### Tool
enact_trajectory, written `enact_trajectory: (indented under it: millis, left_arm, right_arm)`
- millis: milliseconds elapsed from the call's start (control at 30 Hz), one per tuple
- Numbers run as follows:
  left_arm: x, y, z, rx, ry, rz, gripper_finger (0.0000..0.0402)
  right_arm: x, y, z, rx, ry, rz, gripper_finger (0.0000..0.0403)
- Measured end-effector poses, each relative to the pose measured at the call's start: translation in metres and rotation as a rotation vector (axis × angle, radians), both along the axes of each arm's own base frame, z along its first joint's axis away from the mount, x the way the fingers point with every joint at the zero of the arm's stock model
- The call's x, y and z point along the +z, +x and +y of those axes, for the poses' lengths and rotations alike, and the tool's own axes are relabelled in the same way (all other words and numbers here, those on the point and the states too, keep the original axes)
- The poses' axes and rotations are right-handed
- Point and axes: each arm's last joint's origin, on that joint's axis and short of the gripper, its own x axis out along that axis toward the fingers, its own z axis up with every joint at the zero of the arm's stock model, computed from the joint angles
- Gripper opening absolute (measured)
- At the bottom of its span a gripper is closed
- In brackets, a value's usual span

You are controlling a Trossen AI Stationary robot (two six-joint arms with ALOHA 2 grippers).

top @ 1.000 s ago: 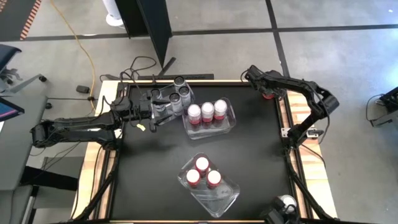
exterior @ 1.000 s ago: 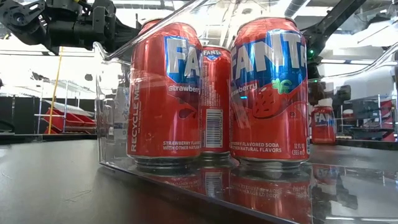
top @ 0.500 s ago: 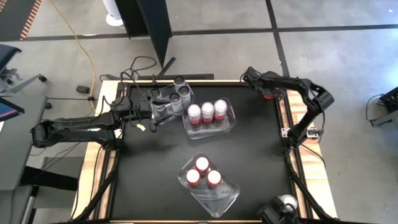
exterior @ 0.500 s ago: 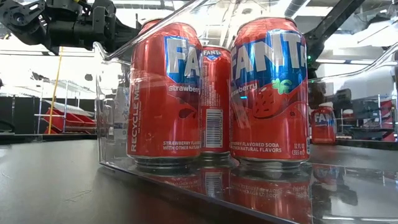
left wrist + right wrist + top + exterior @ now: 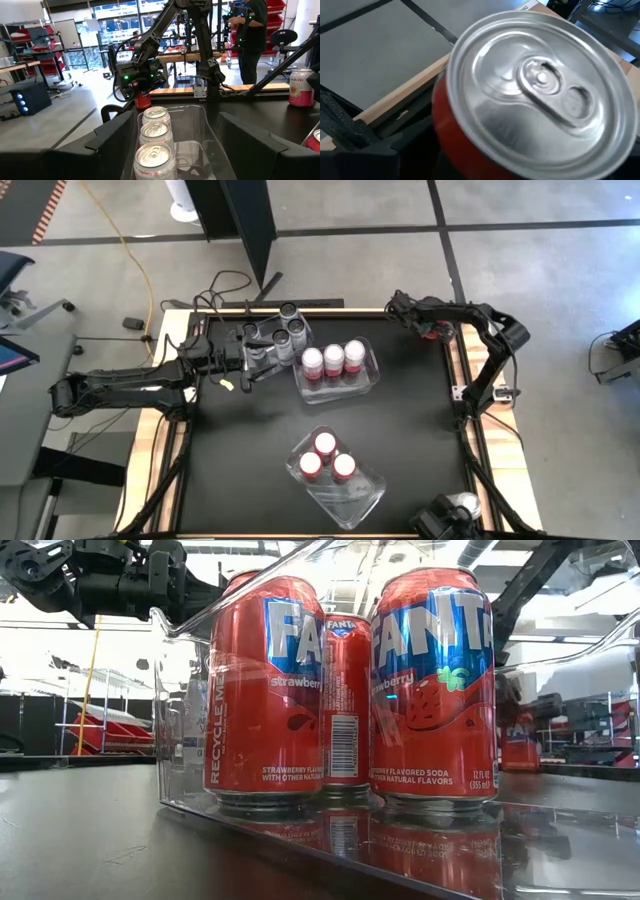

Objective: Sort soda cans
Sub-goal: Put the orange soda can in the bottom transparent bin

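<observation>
Four red soda cans and three pale ones are showing on the black table (image 5: 410, 430), all upright with their long axes vertical and their silver tops facing up. The three pale ones are sitting in a row in a clear bin (image 5: 372, 376) toward the far edge, three red ones are clustered at the far end of a second clear bin (image 5: 366, 500) toward the near edge, and one lone red can (image 5: 433, 332) is standing at the far right corner. At least three dark grey cans (image 5: 296, 332) are standing upright just beside the far bin, close to the far edge. In the left wrist view, a paler red-and-white can (image 5: 301, 87) is also standing on the table.

The right gripper (image 5: 428, 328) is hanging over the corner can; whether its jaws are gripping it I cannot tell. The left gripper (image 5: 255, 352) is waiting beside the grey cans, its jaws spread wide and holding nothing.

The table is sitting in a wooden frame on a grey floor crossed by dark lines, with a yellow cable trailing. A person (image 5: 251, 30) in dark clothes is standing among shelving beyond.
</observation>
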Motion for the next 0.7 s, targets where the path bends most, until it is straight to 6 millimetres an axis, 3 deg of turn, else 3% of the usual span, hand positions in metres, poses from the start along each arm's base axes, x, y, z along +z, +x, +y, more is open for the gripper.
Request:
enact_trajectory:
  millis: [233, 433, 700]
  left_arm:
    - [0.000, 0.000, 0.000, 0.000, 0.000, 0.000, 0.0281]
    - [0.000, 0.000, 0.000, 0.000, 0.000, 0.000, 0.0281]
    - [0.000, 0.000, 0.000, 0.000, 0.000, -0.001, 0.0281]
  right_arm:
    - [0.000, 0.000, 0.000, -0.002, -0.009, 0.003, 0.0297]
    - [0.000, 0.003, 0.002, 0.018, 0.002, 0.003, 0.0297]
    - [0.000, 0.022, 0.018, 0.104, 0.021, 0.014, 0.0297]
